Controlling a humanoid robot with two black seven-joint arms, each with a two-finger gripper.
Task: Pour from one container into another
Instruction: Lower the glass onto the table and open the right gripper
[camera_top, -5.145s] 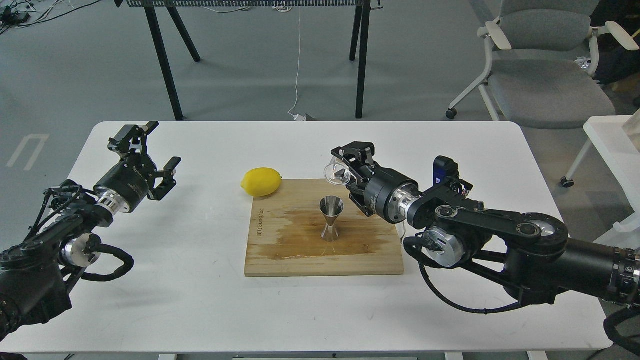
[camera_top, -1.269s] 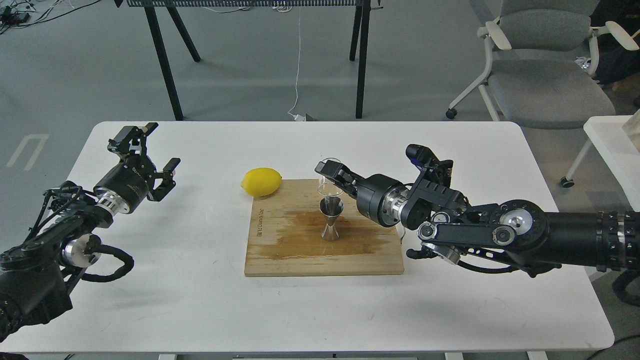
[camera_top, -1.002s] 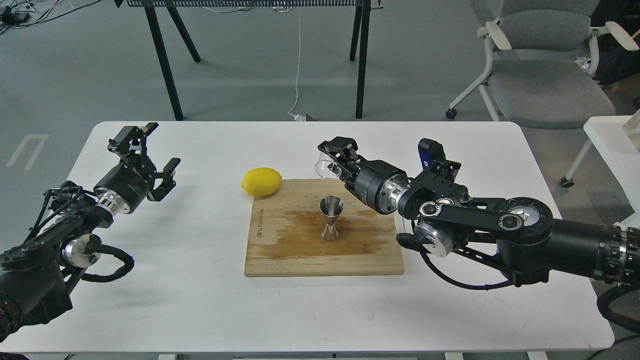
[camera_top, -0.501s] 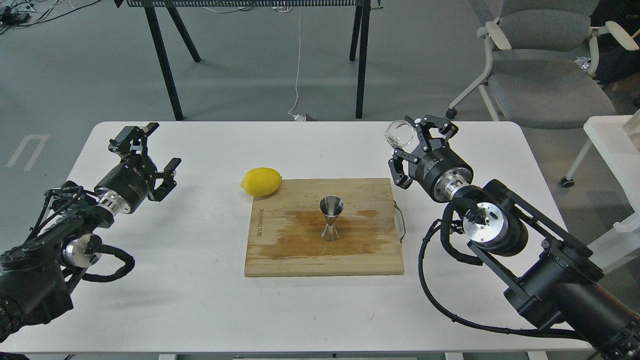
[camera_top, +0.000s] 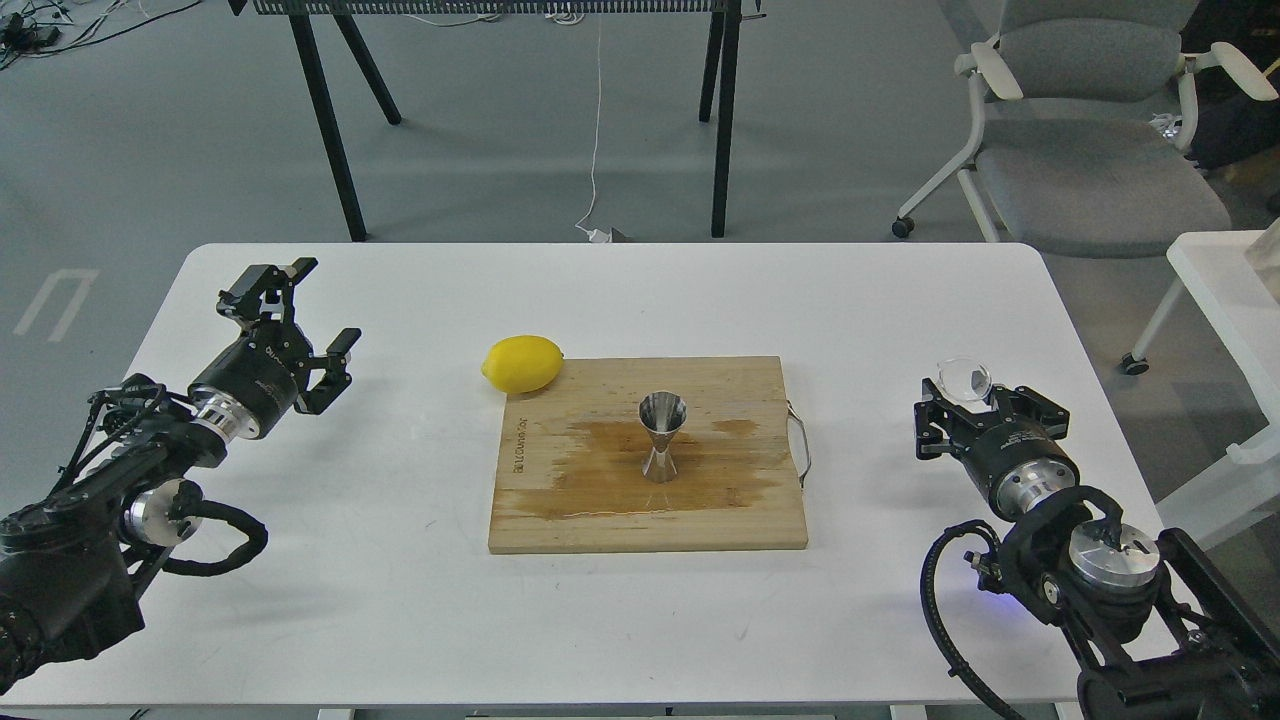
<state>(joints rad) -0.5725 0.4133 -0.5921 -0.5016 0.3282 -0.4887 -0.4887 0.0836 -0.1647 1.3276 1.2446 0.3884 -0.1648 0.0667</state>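
Observation:
The steel jigger stands upright in the middle of the wooden cutting board, on a wet patch. My right gripper is over the table's right side, well off the board, and is shut on the small clear glass cup, which sits tilted at its fingertips. My left gripper hovers open and empty over the table's left side, far from both containers.
A yellow lemon lies on the white table touching the board's far left corner. The board has a metal handle on its right edge. An office chair and another white table stand to the right.
My right arm has pulled the glass cup away from above the jigger, first up and right, then down toward the table's right front. The left arm has barely shifted.

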